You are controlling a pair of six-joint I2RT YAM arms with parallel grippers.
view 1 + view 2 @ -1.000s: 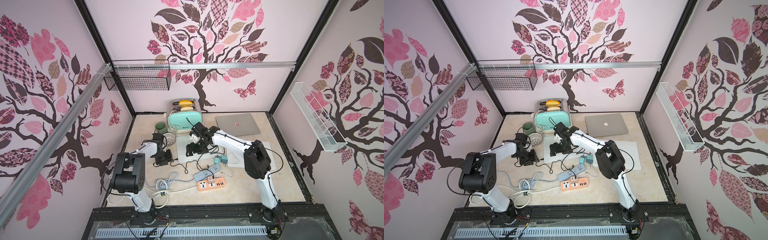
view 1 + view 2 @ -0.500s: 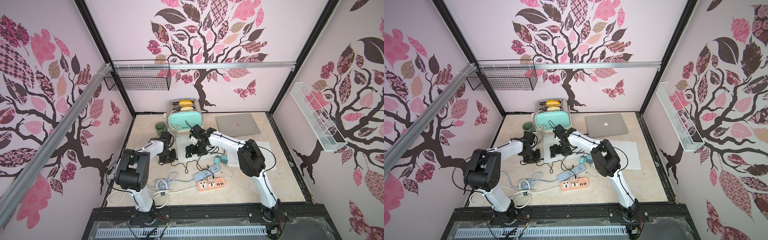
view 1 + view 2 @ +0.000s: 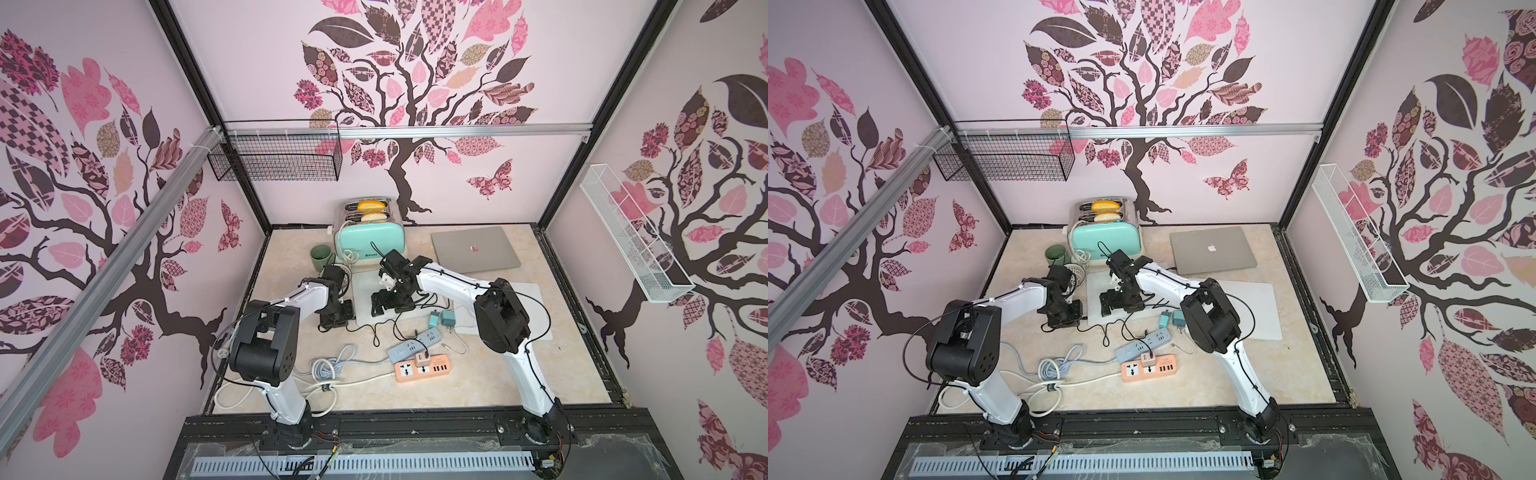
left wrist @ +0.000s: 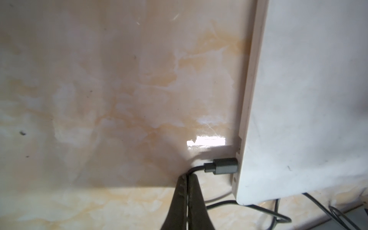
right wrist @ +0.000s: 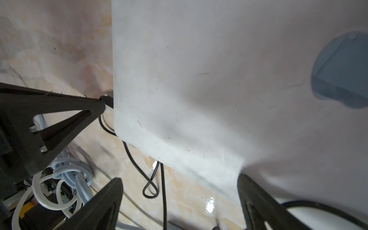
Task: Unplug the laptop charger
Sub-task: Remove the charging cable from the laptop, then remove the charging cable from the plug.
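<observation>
Pale pink walls [image 3: 266, 62] covered in tree and leaf decals [image 3: 401, 174] enclose a cream marbled bench [image 3: 478, 382]. Above the bench, a black wire basket [image 3: 276, 160] hangs left and a white wire rack [image 3: 631, 241] hangs right.

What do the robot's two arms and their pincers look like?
Both the left arm and right arm have smooth white tubes joined by chunky black blocks, with thin black cables running along them. The left gripper and right gripper are black, with flat fingers tapering to points like hollow triangles.

The left end effector [image 4: 187, 176] pinches the cable [image 4: 197, 169] behind its plug [image 4: 223, 165] in the laptop [image 4: 298, 99].
</observation>
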